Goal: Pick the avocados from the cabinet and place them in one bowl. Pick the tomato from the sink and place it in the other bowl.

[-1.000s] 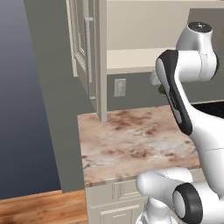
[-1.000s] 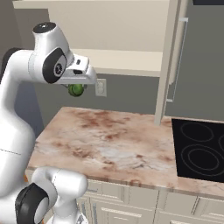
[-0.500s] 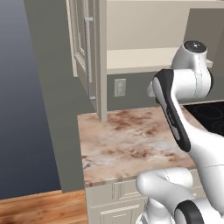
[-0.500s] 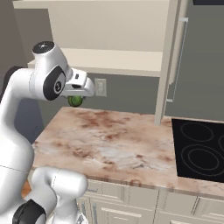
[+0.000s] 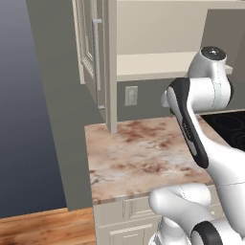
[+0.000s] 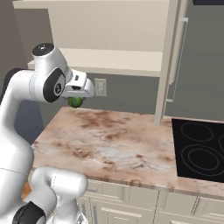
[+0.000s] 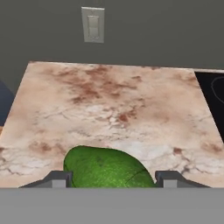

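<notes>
One avocado (image 7: 107, 168) clamped between the gripper (image 7: 113, 178) fingers, up over the marbled counter (image 6: 109, 140).
Hand view has the green fruit squeezed between both tips, a wall outlet (image 7: 92, 24) at 12 o'clock; right base view adds the open cabinet (image 6: 109, 59) shelf above and a black cooktop (image 6: 199, 151) at 3 o'clock.

Flat, even light across my views, with no clear source; the marbled counter (image 6: 109, 140) shows no clear shade under the cabinet (image 6: 109, 30). No glare. Rendered edges look slightly soft and jagged.
</notes>
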Motion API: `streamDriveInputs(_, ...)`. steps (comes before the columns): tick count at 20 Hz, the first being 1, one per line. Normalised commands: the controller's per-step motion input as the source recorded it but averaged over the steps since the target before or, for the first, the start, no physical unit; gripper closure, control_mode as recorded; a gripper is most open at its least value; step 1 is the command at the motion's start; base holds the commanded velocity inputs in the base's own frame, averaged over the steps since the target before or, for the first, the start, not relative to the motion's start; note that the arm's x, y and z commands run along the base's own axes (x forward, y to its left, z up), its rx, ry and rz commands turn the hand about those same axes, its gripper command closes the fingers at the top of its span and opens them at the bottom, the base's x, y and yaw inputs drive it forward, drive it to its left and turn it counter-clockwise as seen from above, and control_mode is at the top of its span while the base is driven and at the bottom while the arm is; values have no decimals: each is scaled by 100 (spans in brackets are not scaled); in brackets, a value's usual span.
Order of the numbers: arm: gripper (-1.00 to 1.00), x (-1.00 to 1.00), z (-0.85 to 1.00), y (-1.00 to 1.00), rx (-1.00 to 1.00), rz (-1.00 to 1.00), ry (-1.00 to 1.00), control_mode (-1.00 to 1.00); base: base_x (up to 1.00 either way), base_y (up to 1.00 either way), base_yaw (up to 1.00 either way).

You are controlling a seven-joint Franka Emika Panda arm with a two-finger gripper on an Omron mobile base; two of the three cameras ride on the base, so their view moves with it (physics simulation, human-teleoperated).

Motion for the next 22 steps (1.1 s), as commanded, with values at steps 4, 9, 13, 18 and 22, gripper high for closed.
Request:
streamDriveInputs(4,100,0,0,0,0,0,0,100,-3,1,0)
streamDriveInputs(9,100,0,0,0,0,0,0,100,-92,-1,-7)
streamDriveInputs(13,100,0,0,0,0,0,0,100,-100,0,-10)
streamDriveInputs(18,100,0,0,0,0,0,0,100,-56,0,-28)
streamDriveInputs(22,100,0,0,0,0,0,0,100,0,-2,-58)
